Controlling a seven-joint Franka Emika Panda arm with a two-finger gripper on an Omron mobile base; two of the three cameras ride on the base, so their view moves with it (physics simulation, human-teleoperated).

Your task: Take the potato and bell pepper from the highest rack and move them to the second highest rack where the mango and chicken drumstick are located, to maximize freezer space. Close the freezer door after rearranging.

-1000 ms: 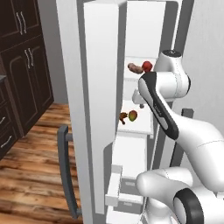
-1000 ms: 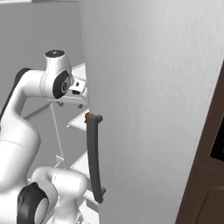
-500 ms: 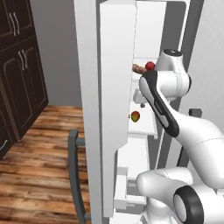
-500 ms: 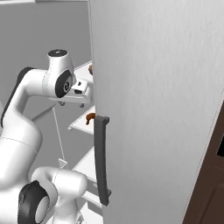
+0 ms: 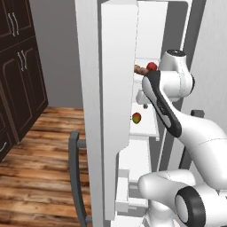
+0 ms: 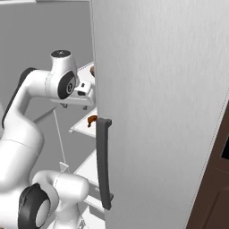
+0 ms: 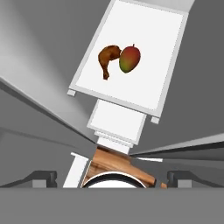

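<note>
**Hovering above the freezer racks**

Hanging wide open, gripper (image 7: pixel 112 177) holding nothing (fingertips barely showing). Lying side by side near the rack's (image 7: pixel 162 65) middle: chicken drumstick (image 7: pixel 108 59) touching mango (image 7: pixel 129 59). Farther up, sitting on a higher rack, bell pepper (image 5: pixel 151 66).

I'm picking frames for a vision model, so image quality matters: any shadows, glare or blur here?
Left base view: flat, even light, sharp; the mango casts no clear shadow. Right base view: the freezer door is faintly grainy, without glare. Hand view: crisp on the chicken drumstick, soft grey gradients along the walls.
</note>
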